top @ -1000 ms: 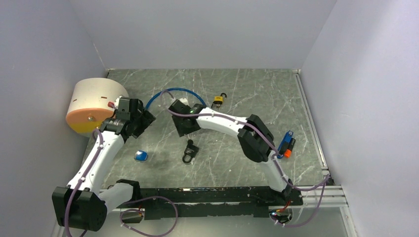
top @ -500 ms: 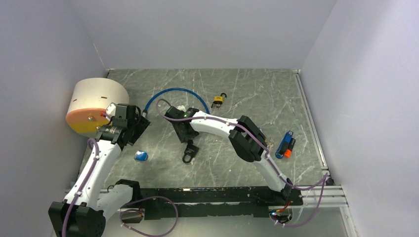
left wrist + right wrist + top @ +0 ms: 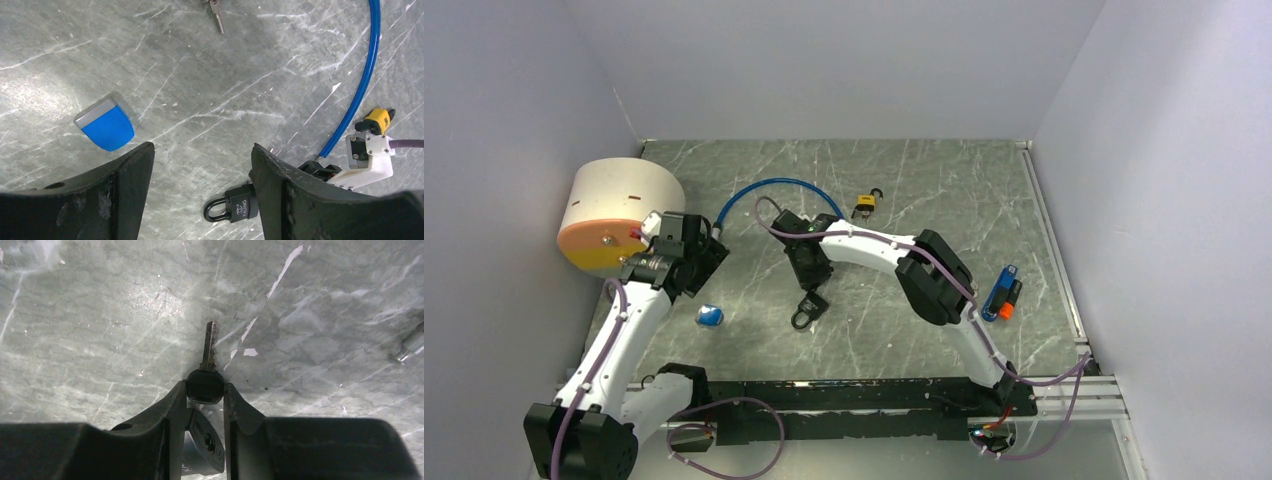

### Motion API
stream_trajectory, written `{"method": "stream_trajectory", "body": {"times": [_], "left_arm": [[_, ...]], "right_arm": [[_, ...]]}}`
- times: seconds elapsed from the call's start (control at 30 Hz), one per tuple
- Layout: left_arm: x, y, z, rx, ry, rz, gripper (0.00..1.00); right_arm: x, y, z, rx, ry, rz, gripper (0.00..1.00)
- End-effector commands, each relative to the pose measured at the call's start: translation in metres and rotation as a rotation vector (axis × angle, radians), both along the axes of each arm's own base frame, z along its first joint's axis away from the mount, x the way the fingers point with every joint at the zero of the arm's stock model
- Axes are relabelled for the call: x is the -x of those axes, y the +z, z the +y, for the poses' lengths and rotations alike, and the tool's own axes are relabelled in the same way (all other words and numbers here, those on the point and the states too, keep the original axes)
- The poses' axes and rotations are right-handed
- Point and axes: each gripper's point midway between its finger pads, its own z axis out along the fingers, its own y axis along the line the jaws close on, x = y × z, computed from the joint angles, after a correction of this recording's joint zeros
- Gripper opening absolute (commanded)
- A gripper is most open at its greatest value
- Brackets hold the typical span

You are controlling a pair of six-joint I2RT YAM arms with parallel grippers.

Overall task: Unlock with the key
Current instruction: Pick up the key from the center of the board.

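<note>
In the right wrist view my right gripper [image 3: 205, 387] is shut on the black head of a key [image 3: 205, 384]. Its metal blade points away over the table, and the black padlock's body shows between the fingers behind it. In the top view this gripper [image 3: 809, 270] sits just beyond the black padlock [image 3: 807, 308], which lies flat on the table. My left gripper [image 3: 200, 150] is open and holds nothing. It hovers to the left, and the black padlock [image 3: 235, 205] shows past its right finger.
A yellow padlock [image 3: 864, 205] and a blue cable loop [image 3: 774, 188] lie farther back. A small blue block [image 3: 710, 317] rests near the left arm. A large cream cylinder [image 3: 614, 215] stands at the left wall. A blue and orange item [image 3: 1002, 293] lies on the right. More keys [image 3: 216, 12] lie on the table.
My right gripper has come down toward the black padlock and its jaws have narrowed onto the key head. The left arm has shifted only slightly.
</note>
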Motion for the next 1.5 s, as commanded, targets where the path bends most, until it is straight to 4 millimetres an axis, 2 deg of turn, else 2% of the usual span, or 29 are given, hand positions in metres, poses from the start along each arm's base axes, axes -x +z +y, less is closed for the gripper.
{"method": "stream_trajectory", "body": {"times": [0.0,0.17,0.27,0.43,0.53,0.73,0.9,1.03,1.2,1.47], "left_arm": [[-0.006,0.000,-0.006,0.023,-0.020,-0.013,0.74],[-0.012,-0.007,-0.018,0.051,-0.085,-0.009,0.74],[-0.016,-0.014,-0.028,0.086,-0.129,0.004,0.74],[-0.025,-0.026,-0.048,0.164,-0.194,0.011,0.78],[-0.037,-0.024,-0.070,0.232,-0.304,-0.035,0.82],[-0.046,-0.031,-0.114,0.309,-0.514,-0.001,0.94],[-0.048,-0.032,-0.147,0.374,-0.645,0.003,0.94],[-0.051,-0.031,-0.173,0.472,-0.749,-0.017,0.89],[-0.047,-0.032,-0.207,0.539,-0.894,-0.006,0.83],[-0.053,-0.039,-0.233,0.614,-0.919,0.005,0.81]], "right_arm": [[0.000,-0.017,-0.026,0.105,-0.022,0.003,0.19],[-0.024,-0.004,-0.052,0.152,-0.093,-0.097,0.18],[-0.030,0.008,-0.067,0.143,-0.119,-0.137,0.18],[-0.018,0.011,-0.082,0.116,-0.107,-0.126,0.18],[-0.010,0.006,-0.087,0.098,-0.098,-0.103,0.18],[-0.004,0.007,-0.084,0.023,-0.090,-0.074,0.18],[-0.007,0.022,-0.081,-0.064,-0.100,-0.106,0.18],[-0.008,0.042,-0.074,-0.173,-0.079,-0.166,0.17],[-0.004,0.051,-0.073,-0.245,-0.068,-0.193,0.17],[0.000,0.059,-0.071,-0.304,-0.054,-0.213,0.17]]}}
